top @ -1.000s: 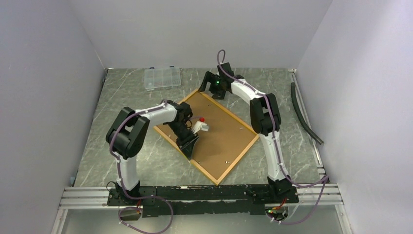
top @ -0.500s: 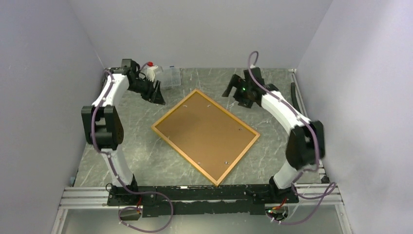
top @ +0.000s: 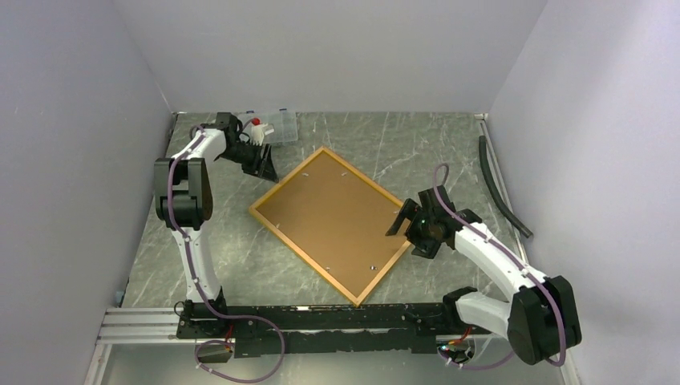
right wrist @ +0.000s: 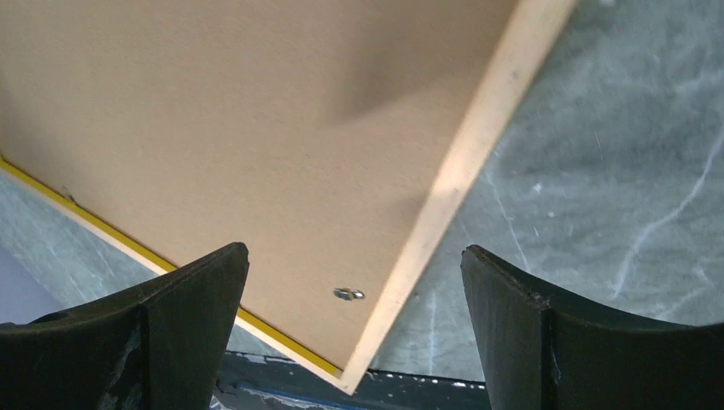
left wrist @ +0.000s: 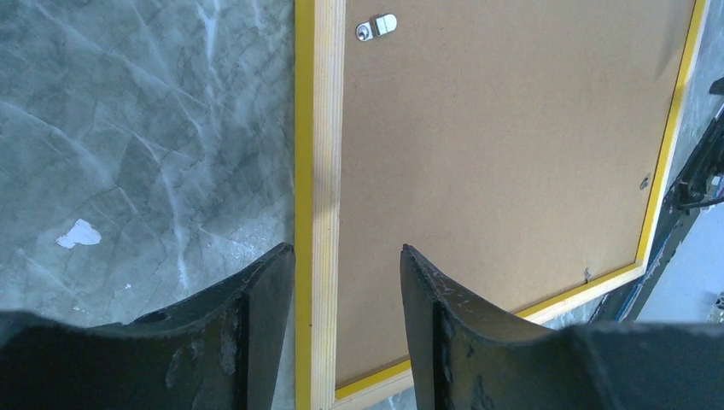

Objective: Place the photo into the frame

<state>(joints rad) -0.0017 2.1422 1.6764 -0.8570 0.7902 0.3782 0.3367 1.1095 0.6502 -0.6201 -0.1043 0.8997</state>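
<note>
Frame (left wrist: 324,128) lies back-up between both grippers, board (left wrist: 512,154) seated in it; photo not visible. L gripper (left wrist: 346,249): fingers apart, empty, above frame's far-left rim. R gripper (right wrist: 354,249): fingers spread wide, empty, over frame's right corner. Prob. light and stiff, but flush on table (left wrist: 128,128), so hard to pinch from above. Best hold: wood rim at a corner, tipping it up; avoid thin board.

The yellow-edged frame (top: 305,256) lies flat, brown back up, turned diagonally.
</note>
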